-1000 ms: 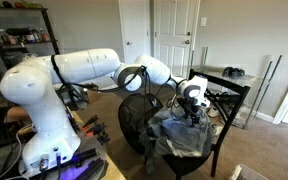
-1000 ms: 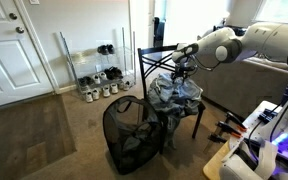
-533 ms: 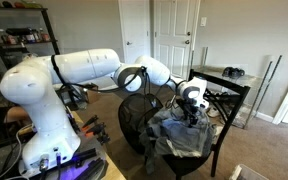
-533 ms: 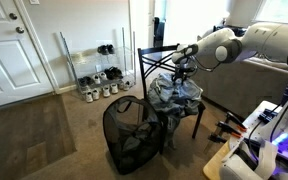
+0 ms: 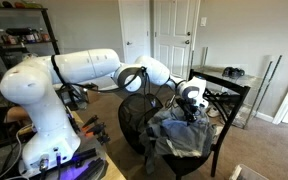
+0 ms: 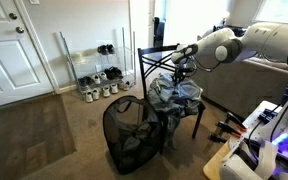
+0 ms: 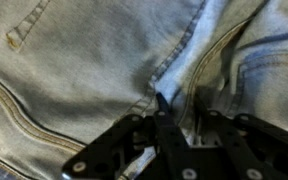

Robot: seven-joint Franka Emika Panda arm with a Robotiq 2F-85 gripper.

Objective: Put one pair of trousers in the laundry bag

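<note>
My gripper (image 7: 164,108) is down at the chair (image 6: 154,57) seat, fingers closing on a fold of the trousers (image 7: 74,60), which lie heaped on that seat. Nothing is lifted yet, and the bag (image 6: 114,110) stands on the floor just beside the chair. Left, I reckon: lift, carry across, drop in

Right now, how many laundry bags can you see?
1. The black mesh laundry bag stands on the carpet, right beside the chair that holds the pile of jeans. Another could be hidden behind the furniture or the robot.
</note>
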